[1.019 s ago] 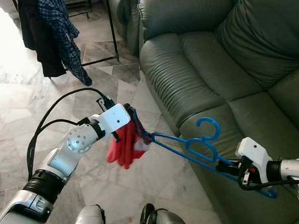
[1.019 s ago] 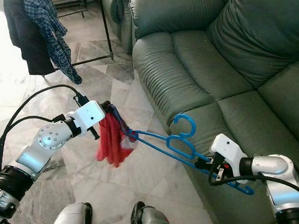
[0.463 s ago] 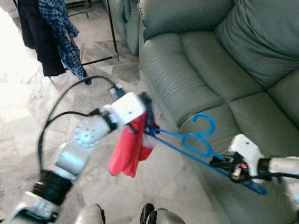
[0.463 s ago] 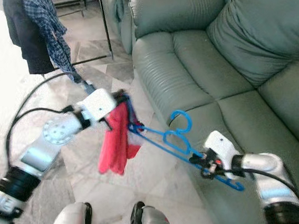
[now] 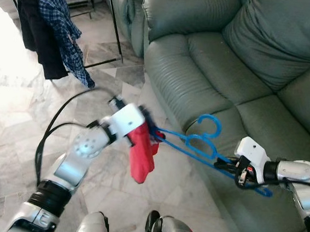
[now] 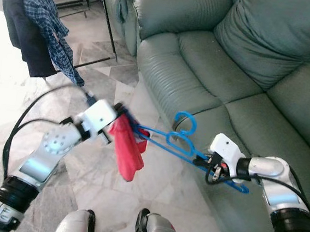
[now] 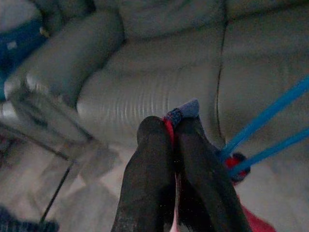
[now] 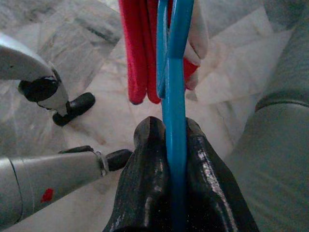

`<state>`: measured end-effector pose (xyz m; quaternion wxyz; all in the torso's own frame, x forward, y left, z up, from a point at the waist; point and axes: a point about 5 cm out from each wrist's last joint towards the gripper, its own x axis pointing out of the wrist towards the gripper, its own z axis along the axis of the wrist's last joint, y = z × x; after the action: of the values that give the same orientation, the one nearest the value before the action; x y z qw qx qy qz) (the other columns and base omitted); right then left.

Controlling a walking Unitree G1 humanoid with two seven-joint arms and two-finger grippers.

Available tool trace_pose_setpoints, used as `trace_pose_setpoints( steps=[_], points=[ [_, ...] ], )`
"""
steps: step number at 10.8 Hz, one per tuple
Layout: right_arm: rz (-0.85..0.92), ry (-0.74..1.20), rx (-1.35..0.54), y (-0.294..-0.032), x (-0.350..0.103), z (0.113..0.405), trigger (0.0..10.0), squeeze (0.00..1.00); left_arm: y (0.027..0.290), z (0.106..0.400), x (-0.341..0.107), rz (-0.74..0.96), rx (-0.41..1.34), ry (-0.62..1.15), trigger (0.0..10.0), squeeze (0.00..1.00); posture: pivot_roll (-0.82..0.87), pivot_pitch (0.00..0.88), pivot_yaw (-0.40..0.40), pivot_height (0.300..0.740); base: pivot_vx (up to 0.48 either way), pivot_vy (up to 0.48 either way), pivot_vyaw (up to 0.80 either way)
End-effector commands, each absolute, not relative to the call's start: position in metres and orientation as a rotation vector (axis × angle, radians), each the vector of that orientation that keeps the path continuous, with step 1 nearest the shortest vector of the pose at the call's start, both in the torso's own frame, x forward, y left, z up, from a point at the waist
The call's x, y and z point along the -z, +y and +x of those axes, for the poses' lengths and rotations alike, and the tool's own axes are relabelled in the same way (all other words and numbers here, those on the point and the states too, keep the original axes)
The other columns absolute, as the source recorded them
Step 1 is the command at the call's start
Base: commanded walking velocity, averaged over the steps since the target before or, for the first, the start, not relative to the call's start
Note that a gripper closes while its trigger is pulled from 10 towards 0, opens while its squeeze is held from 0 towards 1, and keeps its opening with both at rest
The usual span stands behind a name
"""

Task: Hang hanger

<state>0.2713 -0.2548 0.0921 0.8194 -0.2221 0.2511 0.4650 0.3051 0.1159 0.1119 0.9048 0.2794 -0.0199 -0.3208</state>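
window glare, left arm motion-blurred

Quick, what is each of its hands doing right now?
Left tool: shut on the red cloth.
Right tool: shut on the blue hanger.

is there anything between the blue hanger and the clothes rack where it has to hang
Nothing visible blocks it. The blue hanger is held between the right gripper and the left gripper, which pinches the red cloth. Marble floor lies between it and the clothes rack.
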Motion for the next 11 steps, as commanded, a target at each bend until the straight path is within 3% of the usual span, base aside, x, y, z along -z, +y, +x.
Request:
trace_pose_setpoints(
  steps=[1,11],
  points=[
    [-0.524,0.577,-1.016,-0.2637,-0.0926,0.2631,10.0,0.0,0.1201,0.3054,-0.1135,0.592,0.65,-0.06,10.0,0.0,-0.08,0.198,-0.071,0.74,0.0,0.0,0.0],
    [-0.509,0.605,-1.033,-0.2686,-0.1001,0.261,10.0,0.0,0.1206,0.3082,-0.1158,0.6,0.643,-0.077,10.0,0.0,-0.08,0.202,-0.074,0.74,0.0,0.0,0.0]
  ],
)
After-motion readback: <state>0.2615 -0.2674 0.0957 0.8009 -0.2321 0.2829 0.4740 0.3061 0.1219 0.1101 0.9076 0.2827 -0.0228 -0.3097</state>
